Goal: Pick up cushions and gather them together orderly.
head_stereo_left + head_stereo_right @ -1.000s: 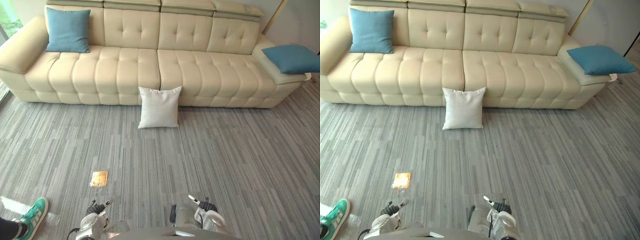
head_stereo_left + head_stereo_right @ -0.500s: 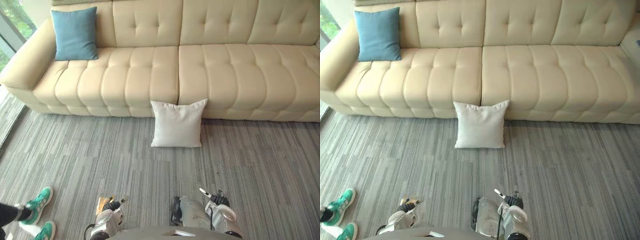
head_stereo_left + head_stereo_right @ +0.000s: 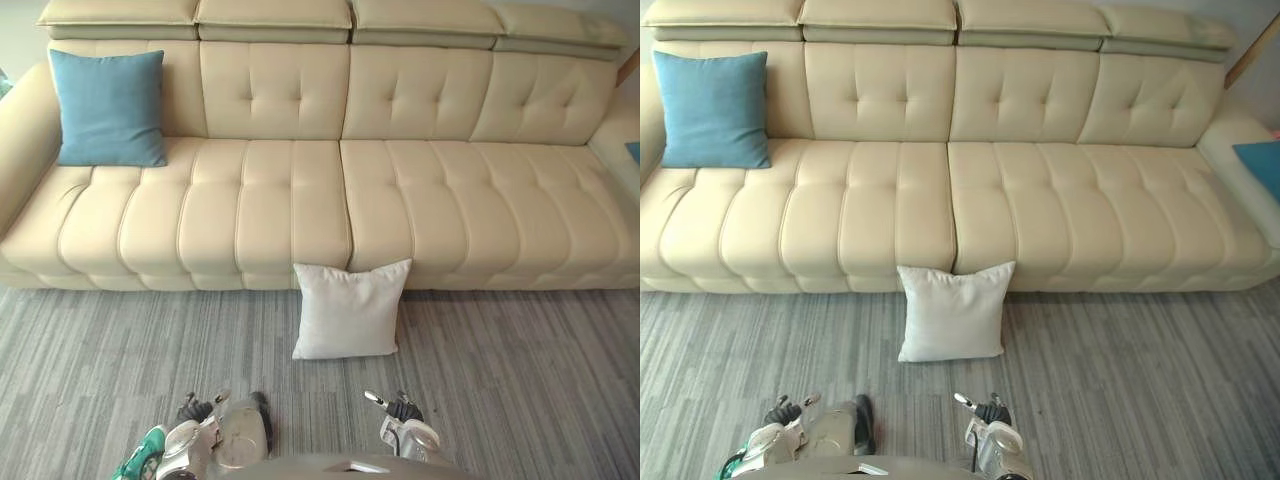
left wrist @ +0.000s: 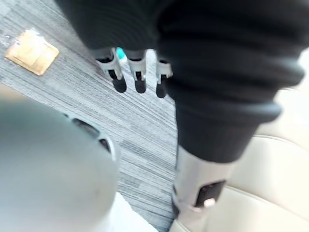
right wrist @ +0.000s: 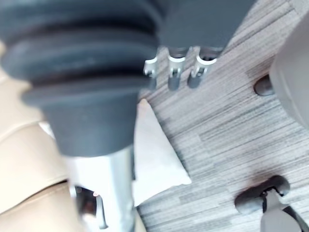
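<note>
The white cushion point(image 3: 348, 310) is sitting on the grey carpet point(image 3: 520, 380) and leaning on the front of the cream sofa point(image 3: 300, 200), near its middle. The left hand point(image 3: 193, 410) and the right hand point(image 3: 403, 408) are hanging low, well apart from the cushion and not touching it. The left fingers point(image 4: 119, 81) and the right fingers point(image 5: 174, 79) are hanging straight and loose, holding nothing. A blue cushion point(image 3: 108, 108) is leaning on the sofa's back at the left end. Another blue cushion point(image 3: 1262, 165) is lying at the right end.
</note>
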`<state>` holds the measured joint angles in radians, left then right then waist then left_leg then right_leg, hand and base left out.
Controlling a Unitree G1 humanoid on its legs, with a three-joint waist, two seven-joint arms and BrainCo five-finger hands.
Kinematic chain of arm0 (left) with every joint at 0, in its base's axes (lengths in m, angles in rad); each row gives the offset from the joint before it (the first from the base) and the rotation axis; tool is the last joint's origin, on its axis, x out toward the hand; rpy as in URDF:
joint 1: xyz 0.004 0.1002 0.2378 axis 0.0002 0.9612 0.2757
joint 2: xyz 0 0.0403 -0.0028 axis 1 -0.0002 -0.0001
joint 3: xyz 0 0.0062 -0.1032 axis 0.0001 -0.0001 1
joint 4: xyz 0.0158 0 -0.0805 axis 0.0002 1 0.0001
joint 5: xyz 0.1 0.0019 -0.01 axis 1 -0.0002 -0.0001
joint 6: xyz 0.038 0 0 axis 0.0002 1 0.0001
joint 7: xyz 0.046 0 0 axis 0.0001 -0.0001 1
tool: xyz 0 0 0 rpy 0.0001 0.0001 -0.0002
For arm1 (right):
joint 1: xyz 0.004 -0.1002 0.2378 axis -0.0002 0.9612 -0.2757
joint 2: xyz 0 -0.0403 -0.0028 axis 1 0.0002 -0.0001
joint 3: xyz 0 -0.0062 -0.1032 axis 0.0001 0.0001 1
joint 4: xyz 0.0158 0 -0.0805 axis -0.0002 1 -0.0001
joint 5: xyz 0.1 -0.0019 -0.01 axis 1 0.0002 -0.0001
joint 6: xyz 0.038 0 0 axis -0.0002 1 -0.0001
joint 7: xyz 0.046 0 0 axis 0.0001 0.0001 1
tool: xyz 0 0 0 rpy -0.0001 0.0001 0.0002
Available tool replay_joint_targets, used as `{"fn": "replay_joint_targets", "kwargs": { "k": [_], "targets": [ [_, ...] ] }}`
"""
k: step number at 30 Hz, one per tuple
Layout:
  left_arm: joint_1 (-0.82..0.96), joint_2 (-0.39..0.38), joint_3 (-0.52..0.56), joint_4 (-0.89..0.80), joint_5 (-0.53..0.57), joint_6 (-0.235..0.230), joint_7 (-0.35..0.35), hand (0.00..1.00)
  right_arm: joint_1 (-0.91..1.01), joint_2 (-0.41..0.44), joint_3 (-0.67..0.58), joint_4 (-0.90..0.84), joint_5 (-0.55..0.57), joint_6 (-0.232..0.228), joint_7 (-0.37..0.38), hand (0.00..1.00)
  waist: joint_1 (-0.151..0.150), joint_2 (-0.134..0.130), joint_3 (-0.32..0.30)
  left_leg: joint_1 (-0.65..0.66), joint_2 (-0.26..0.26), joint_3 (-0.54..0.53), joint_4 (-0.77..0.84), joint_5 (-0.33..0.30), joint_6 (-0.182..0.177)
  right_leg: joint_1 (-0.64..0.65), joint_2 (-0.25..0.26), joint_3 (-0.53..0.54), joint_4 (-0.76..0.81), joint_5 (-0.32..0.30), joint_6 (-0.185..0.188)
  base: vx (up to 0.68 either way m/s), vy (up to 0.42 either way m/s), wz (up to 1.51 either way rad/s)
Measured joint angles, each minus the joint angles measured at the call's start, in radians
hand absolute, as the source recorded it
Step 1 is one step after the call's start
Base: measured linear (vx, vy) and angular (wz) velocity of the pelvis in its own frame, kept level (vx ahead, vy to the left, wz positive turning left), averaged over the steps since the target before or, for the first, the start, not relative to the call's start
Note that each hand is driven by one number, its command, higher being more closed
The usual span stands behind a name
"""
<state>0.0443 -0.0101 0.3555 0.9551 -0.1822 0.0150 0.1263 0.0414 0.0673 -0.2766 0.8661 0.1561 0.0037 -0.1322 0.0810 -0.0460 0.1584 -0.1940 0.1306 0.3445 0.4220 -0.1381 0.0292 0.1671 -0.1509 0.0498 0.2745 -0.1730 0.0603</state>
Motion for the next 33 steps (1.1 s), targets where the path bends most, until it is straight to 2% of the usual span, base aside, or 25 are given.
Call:
{"fn": "replay_joint_targets", "kwargs": {
  "k": [1,3,5,6,8,9,11,12,14,15,16,17,18,19,21,24,26,27,29,31,32,33],
  "targets": [
    [0.002,0.000,-0.001,0.005,0.000,0.001,0.000,0.00,-0.005,-0.001,0.008,0.003,-0.005,0.000,0.001,0.00,0.005,0.000,0.000,0.041,-0.002,0.031,-0.023,-0.003,0.003,-0.018,-0.010,0.008,0.050,0.021,0.007,0.20,0.122,-1.01],
    [0.009,0.000,-0.007,0.013,-0.012,0.003,0.000,0.00,-0.020,-0.006,0.067,0.016,-0.006,0.001,0.009,0.00,0.002,0.008,0.006,0.131,0.002,0.071,-0.075,-0.045,-0.008,-0.177,-0.020,0.023,0.353,0.097,0.092,0.20,0.121,-1.06],
    [0.012,0.005,-0.012,0.023,-0.013,0.005,0.001,0.00,-0.012,-0.008,0.069,0.007,-0.006,-0.003,0.021,0.00,-0.011,0.020,0.013,0.185,0.005,0.087,-0.080,-0.073,-0.014,-0.246,-0.044,-0.005,0.516,0.109,0.097,0.12,0.022,-0.44],
    [0.012,0.008,-0.010,0.037,-0.013,0.004,0.001,0.00,-0.012,-0.008,0.068,0.007,-0.006,-0.003,0.021,0.00,-0.012,0.013,0.010,0.232,0.005,0.104,-0.100,-0.076,-0.016,-0.272,-0.065,-0.064,0.557,0.042,0.074,0.13,-0.007,-0.24],
    [0.012,0.009,-0.010,0.040,-0.013,0.005,0.001,0.00,-0.009,-0.008,0.068,0.011,-0.006,-0.004,0.022,0.00,-0.013,0.013,0.010,0.268,0.005,0.109,-0.136,-0.079,-0.019,-0.289,-0.074,-0.138,0.533,-0.014,0.051,0.10,-0.047,-0.07],
    [0.018,0.008,-0.009,0.047,-0.014,0.005,0.001,0.00,-0.012,-0.008,0.068,0.015,-0.006,-0.007,0.022,0.00,-0.021,0.015,0.008,0.297,0.007,0.108,-0.173,-0.079,-0.039,-0.313,-0.071,-0.199,0.449,-0.034,0.041,0.09,-0.081,-0.01],
    [0.020,0.008,-0.004,0.050,-0.017,0.005,0.001,0.00,-0.020,-0.008,0.060,0.015,-0.006,-0.008,0.022,0.00,-0.027,0.015,0.008,0.319,0.010,0.102,-0.198,-0.081,-0.052,-0.336,-0.059,-0.233,0.305,-0.029,0.037,0.13,-0.126,0.01],
    [0.020,0.008,-0.004,0.054,-0.021,0.005,0.001,0.00,-0.022,-0.009,0.054,0.015,-0.006,-0.008,0.022,0.00,-0.030,0.017,0.009,0.326,0.018,0.096,-0.198,-0.087,-0.063,-0.350,-0.047,-0.232,0.222,-0.013,0.023,0.23,-0.206,0.05],
    [0.021,0.009,-0.003,0.058,-0.021,0.005,0.001,0.00,-0.026,-0.008,0.037,0.016,-0.006,-0.006,0.023,0.00,-0.031,0.015,0.008,0.349,0.032,0.071,-0.197,-0.100,-0.109,-0.363,-0.029,-0.224,0.034,0.082,0.004,0.29,-0.259,0.16],
    [0.023,0.010,-0.002,0.058,-0.021,0.004,0.001,0.00,-0.024,-0.009,0.037,0.016,-0.006,-0.007,0.024,0.00,-0.032,0.013,0.008,0.360,0.035,0.056,-0.197,-0.108,-0.129,-0.356,-0.025,-0.219,-0.008,0.165,0.011,0.30,-0.293,0.27],
    [0.019,-0.008,-0.004,0.072,-0.021,0.005,0.000,0.00,-0.021,-0.024,0.038,0.024,-0.007,-0.006,0.025,0.00,-0.031,0.025,0.000,0.384,0.051,0.000,-0.208,-0.116,-0.155,-0.324,0.004,-0.242,-0.006,0.205,0.010,0.33,-0.250,0.17],
    [0.023,-0.028,0.004,0.078,-0.021,0.004,0.000,0.00,-0.016,-0.041,0.037,0.028,-0.007,-0.006,0.027,0.00,-0.026,0.054,-0.021,0.393,0.055,-0.044,-0.233,-0.099,-0.151,-0.336,0.019,-0.251,0.025,0.171,0.005,0.41,-0.264,0.10],
    [0.025,-0.038,0.005,0.077,-0.019,0.002,-0.001,0.00,-0.017,-0.050,0.035,0.027,-0.007,-0.005,0.027,0.00,-0.027,0.062,-0.024,0.407,0.059,-0.060,-0.252,-0.086,-0.161,-0.355,0.021,-0.252,0.077,0.129,-0.003,0.34,-0.179,0.02],
    [0.024,-0.041,0.005,0.080,-0.017,0.002,-0.001,0.00,-0.018,-0.053,0.032,0.019,-0.008,-0.006,0.030,0.00,-0.032,0.068,-0.022,0.428,0.059,-0.075,-0.278,-0.062,-0.176,-0.364,0.021,-0.256,0.133,0.083,-0.011,0.29,-0.196,0.07],
    [0.024,-0.041,0.004,0.084,-0.012,0.002,-0.001,0.00,-0.018,-0.052,0.029,0.018,-0.023,-0.005,0.040,0.00,-0.031,0.067,-0.023,0.457,0.067,-0.100,-0.281,-0.030,-0.169,-0.339,0.023,-0.269,0.176,0.019,-0.019,0.28,-0.215,0.15],
    [0.028,-0.042,0.005,0.076,-0.013,0.002,-0.002,0.00,-0.015,-0.050,0.031,0.022,-0.048,0.000,0.045,0.00,-0.033,0.067,-0.024,0.419,0.089,-0.149,-0.172,-0.023,-0.166,-0.287,0.031,-0.293,0.154,-0.010,-0.020,0.19,-0.162,0.24],
    [0.031,-0.042,0.006,0.057,-0.029,0.002,-0.002,0.00,-0.013,-0.049,0.040,0.027,-0.047,0.000,0.048,0.00,-0.030,0.069,-0.025,0.327,0.117,-0.188,0.017,-0.006,-0.180,-0.245,0.040,-0.315,0.118,-0.016,-0.024,0.16,-0.115,0.20],
    [0.030,-0.042,0.007,0.055,-0.032,0.002,-0.002,0.00,-0.013,-0.048,0.040,0.027,-0.047,0.000,0.048,0.00,-0.030,0.068,-0.025,0.308,0.125,-0.188,0.055,0.005,-0.185,-0.236,0.043,-0.318,0.107,-0.016,-0.025,0.12,-0.056,0.07],
    [0.032,-0.039,0.007,0.044,-0.041,0.002,-0.003,0.00,-0.012,-0.049,0.038,0.038,-0.047,0.000,0.047,0.00,-0.028,0.064,-0.022,0.255,0.140,-0.181,0.167,0.069,-0.200,-0.194,0.046,-0.324,0.054,-0.001,-0.036,0.16,-0.041,-0.02],
    [0.033,-0.036,0.007,0.045,-0.042,0.002,-0.003,0.00,-0.012,-0.050,0.037,0.045,-0.045,0.001,0.043,0.00,-0.025,0.059,-0.023,0.244,0.145,-0.158,0.187,0.018,-0.201,-0.158,0.039,-0.321,0.004,0.021,-0.036,0.16,0.000,-0.02],
    [0.033,-0.035,0.007,0.044,-0.042,0.002,-0.004,0.00,-0.016,-0.049,0.035,0.048,-0.045,0.001,0.041,0.00,-0.028,0.058,-0.022,0.224,0.133,-0.124,0.163,-0.067,-0.199,-0.144,0.028,-0.320,-0.024,0.033,-0.028,0.11,0.090,0.08],
    [0.032,-0.032,0.000,0.041,-0.039,0.002,-0.004,0.00,-0.017,-0.047,0.027,0.052,-0.044,0.001,0.040,0.00,-0.029,0.054,-0.019,0.207,0.109,-0.109,0.107,-0.107,-0.198,-0.137,0.013,-0.323,-0.036,0.042,-0.017,0.11,0.172,0.15]
  ]
}}
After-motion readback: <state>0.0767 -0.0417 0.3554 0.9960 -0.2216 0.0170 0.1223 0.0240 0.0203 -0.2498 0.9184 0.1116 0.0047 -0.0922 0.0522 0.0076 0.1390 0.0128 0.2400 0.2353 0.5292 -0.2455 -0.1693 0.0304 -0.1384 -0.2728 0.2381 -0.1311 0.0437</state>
